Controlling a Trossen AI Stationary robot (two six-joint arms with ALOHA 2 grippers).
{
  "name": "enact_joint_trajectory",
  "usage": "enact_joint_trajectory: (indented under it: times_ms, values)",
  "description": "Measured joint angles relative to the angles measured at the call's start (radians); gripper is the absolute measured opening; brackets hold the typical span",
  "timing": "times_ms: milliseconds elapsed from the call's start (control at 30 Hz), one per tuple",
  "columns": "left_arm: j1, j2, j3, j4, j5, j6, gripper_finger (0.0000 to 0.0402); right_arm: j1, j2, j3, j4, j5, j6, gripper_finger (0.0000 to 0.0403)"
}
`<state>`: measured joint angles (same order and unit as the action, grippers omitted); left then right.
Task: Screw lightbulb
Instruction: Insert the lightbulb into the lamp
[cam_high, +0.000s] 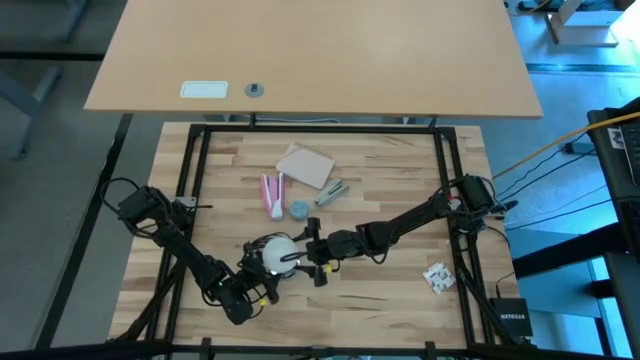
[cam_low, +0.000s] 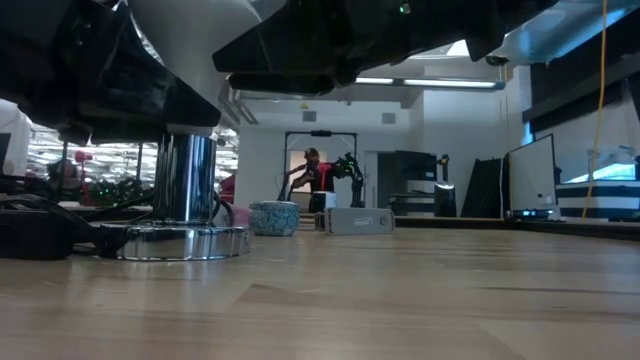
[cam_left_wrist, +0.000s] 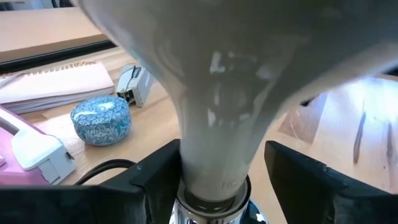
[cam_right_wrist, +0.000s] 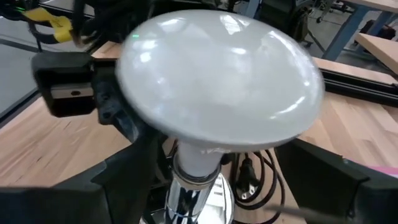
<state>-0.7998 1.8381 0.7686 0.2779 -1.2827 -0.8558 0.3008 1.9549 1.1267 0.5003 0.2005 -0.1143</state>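
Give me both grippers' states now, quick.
Left gripper: open, fingers either side of the lightbulb neck, not clamped.
Right gripper: open, fingers flanking the lightbulb, holding nothing.

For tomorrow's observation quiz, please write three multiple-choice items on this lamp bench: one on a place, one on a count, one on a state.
1. Where is the lightbulb?
A. Lying on the notepad
B. Upright in the chrome socket
C. Beside the stapler

2. How many robot arms reach toward the bulb?
A. One
B. Two
C. Three

3. How do the left claw's fingers stand?
A. Clamped on the bulb's dome
B. Shut, far from the bulb
C. Apart, either side of the bulb's neck

Answers:
1 B, the right wrist view shows the neck seated in the socket.
2 B, the high view shows the left claw and right claw meeting at the bulb.
3 C, in the left wrist view a gap shows beside the neck.
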Motion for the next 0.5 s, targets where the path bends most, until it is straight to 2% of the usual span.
enact_joint_trajectory:
  times_ms: [500]
  values:
    - [-0.001,-0.002,0.003,-0.006,-0.032,-0.002,0.0221,0.000,0.000,0.000,-0.002,0.000,0.000,0.0328]
